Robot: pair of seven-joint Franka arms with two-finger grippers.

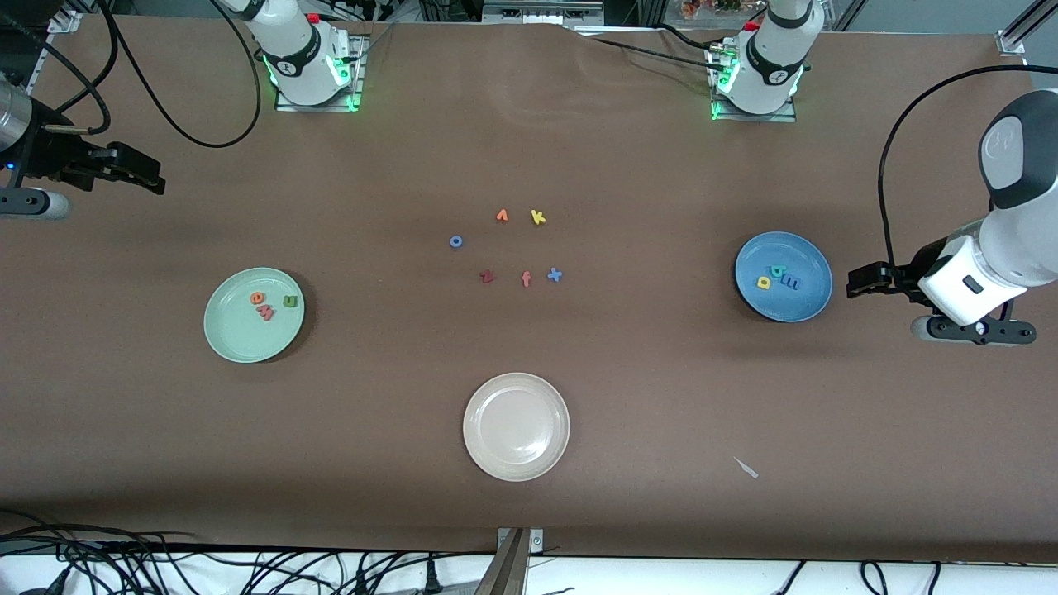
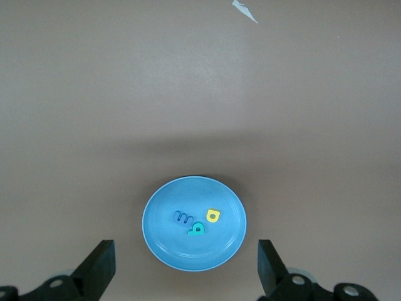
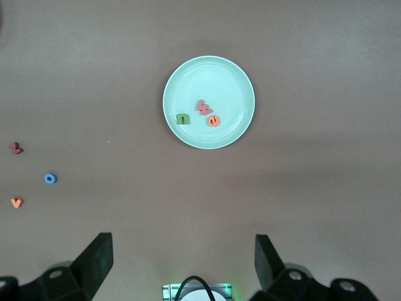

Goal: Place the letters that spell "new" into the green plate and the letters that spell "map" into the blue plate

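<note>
The letters that spell "new" [image 1: 269,305] lay together in the green plate [image 1: 240,343] toward the right arm's end of the table in the front view, and the letters that spell "map" [image 1: 778,277] lay in the blue plate [image 1: 806,310] toward the left arm's end. Between the two plates, farther from the camera than the cream-white plate [image 1: 517,463], six spare letters [image 1: 512,248] sat loose on the table. The left gripper [image 1: 860,281] hung just beside the blue plate; the right gripper [image 1: 140,173] hung near the table's edge, well apart from the green plate.

The left wrist view showed the left gripper's fingers [image 2: 100,266] spread wide and empty, the blue plate between them below.

The right wrist view showed the right gripper's fingers [image 3: 94,257] likewise released, holding nothing.

Both words looked sorted, so the task seemed finished; the next move likely called only for both arms to wait clear.
</note>
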